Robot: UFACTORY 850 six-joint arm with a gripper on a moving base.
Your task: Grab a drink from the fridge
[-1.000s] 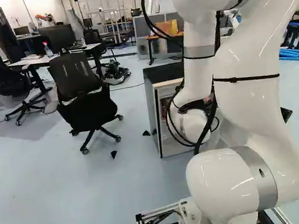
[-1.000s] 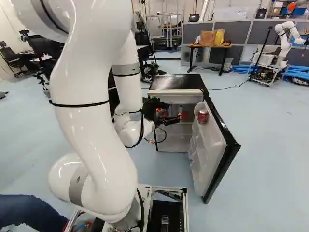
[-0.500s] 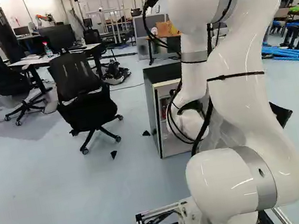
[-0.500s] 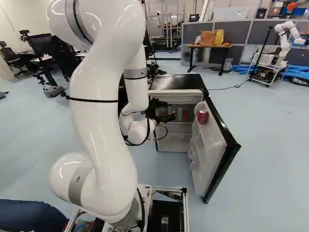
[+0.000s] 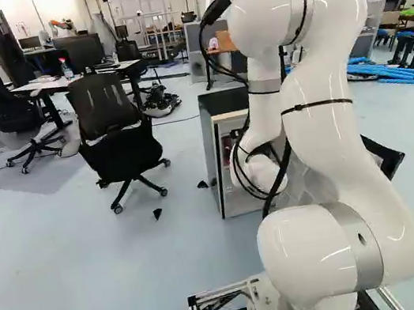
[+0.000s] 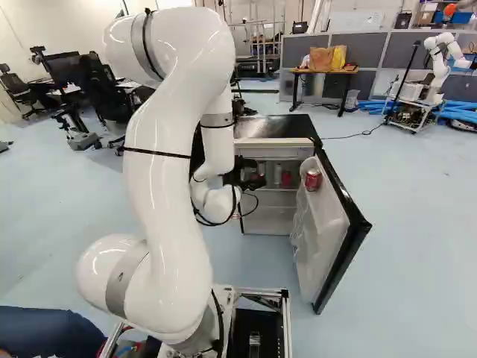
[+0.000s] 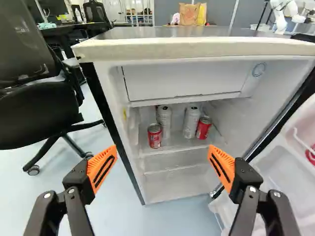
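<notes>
gripper [image 7: 163, 149] wide open, empty; entering off-line could clip door [image 6: 339, 224], right of centre in right base view, or topple tall cans [image 7: 191, 122] crowding red cans [image 7: 154, 135]

Ok so the boxy fridge [image 7: 197, 47] was black on top, cream along its front edge and white inside. The short metal cans [image 7: 154, 136] were red with whitish markings, the tall slim cans [image 7: 191, 122] pale silvery white. The jointed arm [image 6: 160, 179] was glossy white with grey bands, the two-fingered gripper [image 6: 252, 177] black with bright orange, black-striped pads [image 7: 96, 166]. Long tubes [image 6: 456, 112], far right: blue.
</notes>
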